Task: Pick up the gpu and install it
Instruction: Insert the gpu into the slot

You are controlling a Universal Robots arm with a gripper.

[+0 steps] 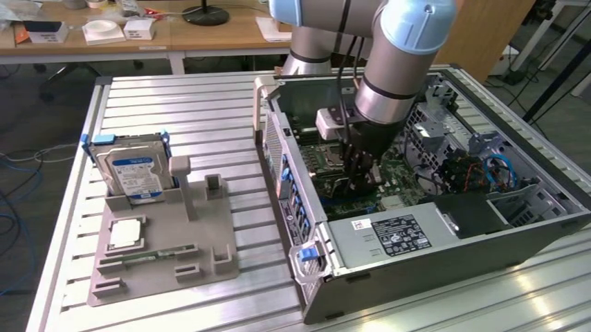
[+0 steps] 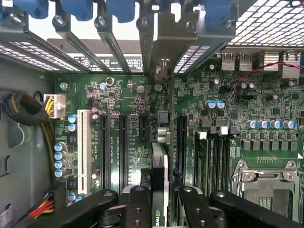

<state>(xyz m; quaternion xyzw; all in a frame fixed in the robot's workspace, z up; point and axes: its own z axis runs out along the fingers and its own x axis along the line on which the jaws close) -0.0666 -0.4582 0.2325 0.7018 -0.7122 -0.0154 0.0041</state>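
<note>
- Starting at the left of the exterior view, a grey holder tray [image 1: 162, 259] sits on the slatted table [image 1: 166, 117]. A silver hard drive [image 1: 134, 169] with a blue-white label stands upright in one slot, and a small green memory stick [image 1: 148, 254] lies low in another. The upright posts in the middle of the tray hold nothing, so the gpu appears to be already lifted out.
- Moving right, the open computer case [image 1: 416, 228] lies on its side, and the arm [image 1: 397, 62] reaches straight down into it, with the gripper [image 1: 363, 181] low over the green motherboard [image 1: 351, 200].
- By my reading, pick-up is done and seating is under way; whether the card is fully home in its slot cannot be told.
- In the wrist view, the black fingers [image 2: 137, 209] stand half closed on the gpu [image 2: 159, 185], which is held edge-on between them, running up the centre of the frame towards the rear bracket openings [image 2: 161, 42].
- The wrist view alone shows the row of expansion slots [image 2: 122, 147] beside the card and the white slot [image 2: 83, 152] at lower left; the processor socket [image 2: 266, 190] at lower right shows in the exterior view too.
- The exterior view alone shows the tray and what remains on it.
</note>
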